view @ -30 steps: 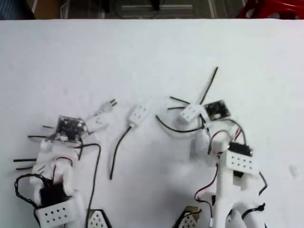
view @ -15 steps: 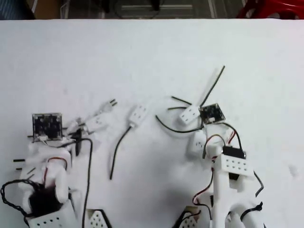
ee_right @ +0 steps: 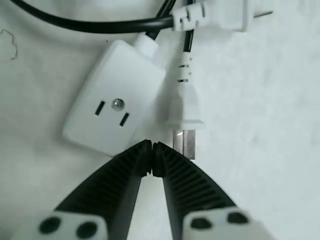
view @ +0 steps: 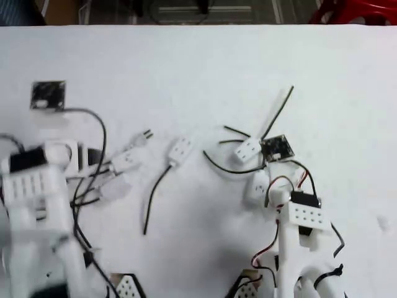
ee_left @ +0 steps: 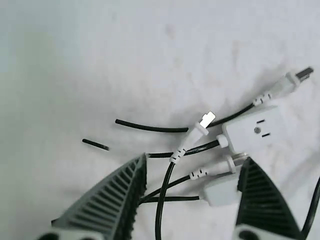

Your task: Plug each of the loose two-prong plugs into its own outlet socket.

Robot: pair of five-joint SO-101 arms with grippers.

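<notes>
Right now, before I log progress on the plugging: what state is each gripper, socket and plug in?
left gripper: open
right gripper: shut, holding nothing
left socket: nothing plugged in
left plug: loose on the table
right socket: nothing plugged in
right plug: loose beside right socket
middle socket: nothing plugged in

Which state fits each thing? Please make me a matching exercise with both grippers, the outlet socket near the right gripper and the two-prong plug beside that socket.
Things
1. left gripper
2. right gripper
3. outlet socket
4. two-prong plug

States
A. prongs bare, not in any socket
B. fingers wide apart
C. fingers closed, holding nothing
D. both slots empty

Pairs: 1-B, 2-C, 3-D, 4-A
</notes>
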